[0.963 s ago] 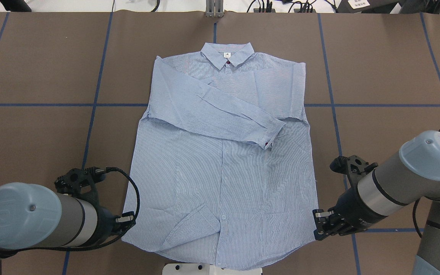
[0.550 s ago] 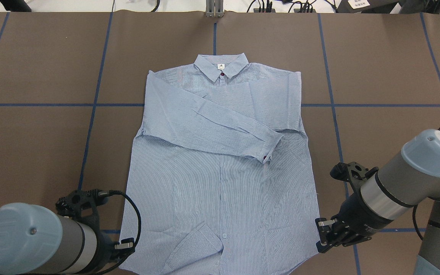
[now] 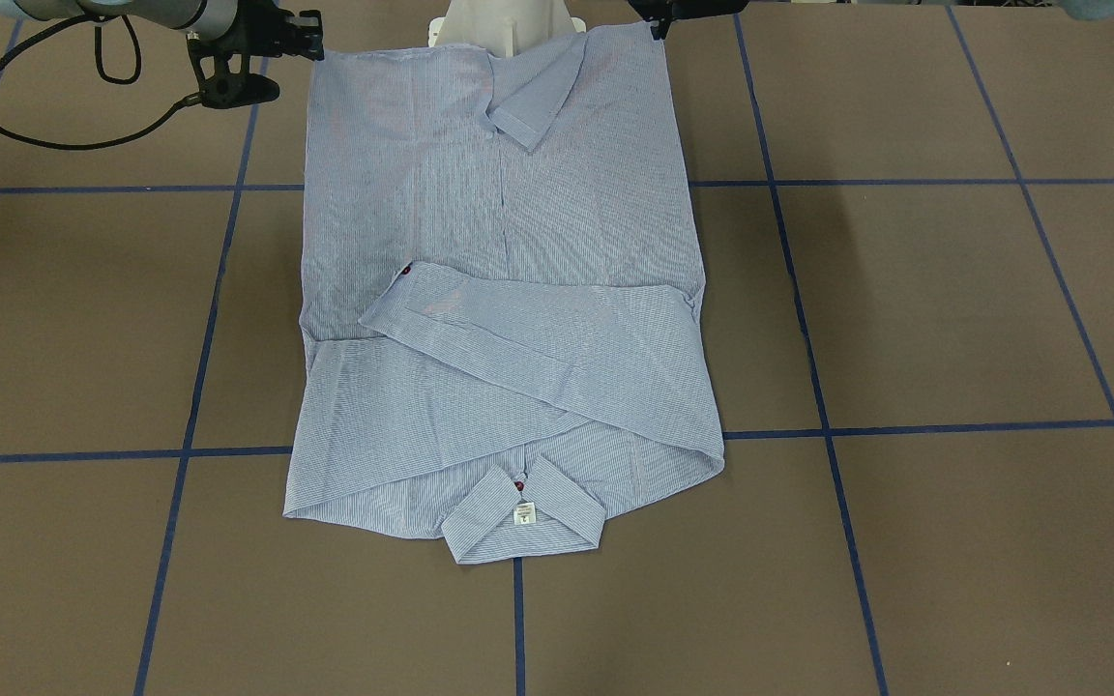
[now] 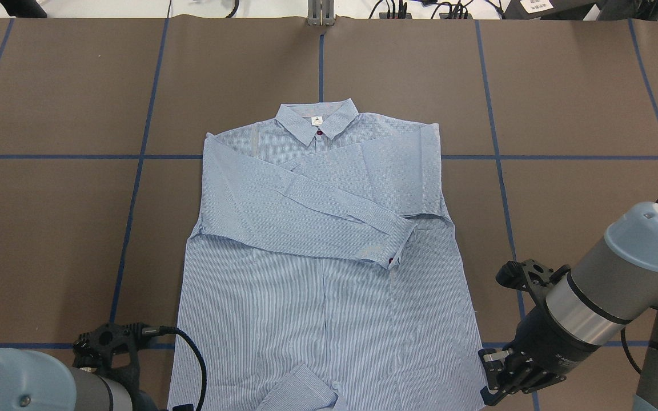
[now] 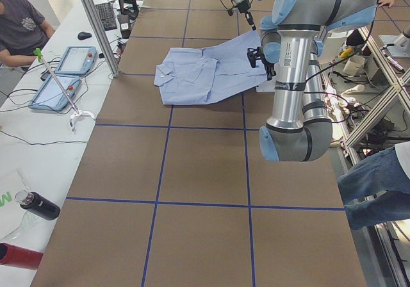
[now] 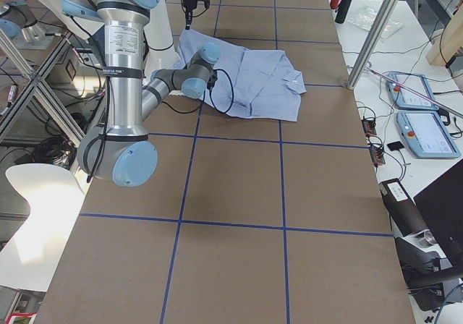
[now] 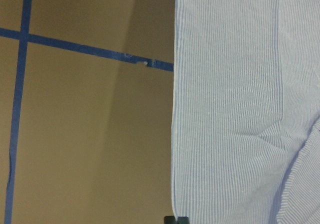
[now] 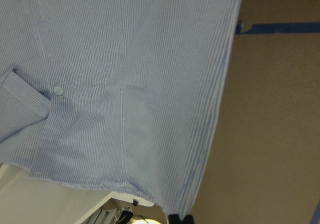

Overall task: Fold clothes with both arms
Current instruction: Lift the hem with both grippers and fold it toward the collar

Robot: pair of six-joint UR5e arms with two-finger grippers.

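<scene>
The light blue striped shirt [image 4: 317, 257] lies flat but for the raised hem, front up, collar [image 4: 316, 121] far from the robot, both sleeves folded across the chest. It also shows in the front view [image 3: 499, 290]. My left gripper [image 4: 182, 407] is shut on the hem's left corner at the near table edge; its fingertips [image 7: 176, 219] sit on the shirt's edge. My right gripper [image 4: 486, 395] is shut on the hem's right corner, with its fingertips [image 8: 180, 218] at the cloth's edge. In the front view the right gripper [image 3: 313, 43] and left gripper [image 3: 659, 27] hold the hem stretched between them.
The white pedestal base [image 3: 504, 24] stands under the middle of the hem, which is held up in the air. Blue tape lines [image 4: 135, 188] grid the brown table. A side bench with tablets [image 5: 67, 69] and bottles [image 5: 38, 205] runs along the operators' side, where a person [image 5: 22, 21] sits.
Both grippers have pulled back toward the robot with the hem in them. The whole shirt has slid toward the near edge, the collar moving a little closer.
</scene>
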